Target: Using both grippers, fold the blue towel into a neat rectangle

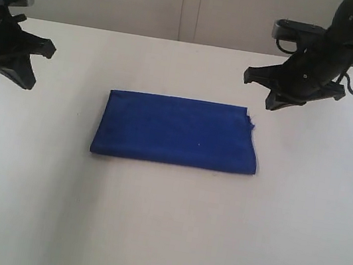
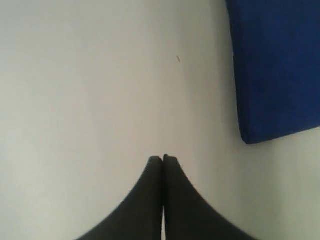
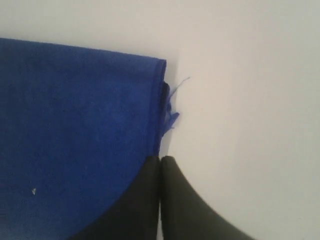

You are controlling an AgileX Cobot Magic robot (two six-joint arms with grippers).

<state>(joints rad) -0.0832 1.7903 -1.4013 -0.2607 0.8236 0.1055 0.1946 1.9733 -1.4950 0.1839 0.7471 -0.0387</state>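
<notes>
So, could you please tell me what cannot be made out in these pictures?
- Layers of the towel: exterior view, the top layer hides those beneath.
- Full extent of the towel: left wrist view, cut off by the frame edges; only one corner shows.
- Its edge below the loose thread: right wrist view, partly behind the right tool.
- White speck on the towel: too small to identify.

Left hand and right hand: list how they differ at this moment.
The left hand hangs over bare table, well clear of the blue towel; the right hand hangs by the towel's frayed corner. In its wrist view the left hand's tips show against table only, the right hand's against the towel's edge. Both are shut and empty.
</notes>
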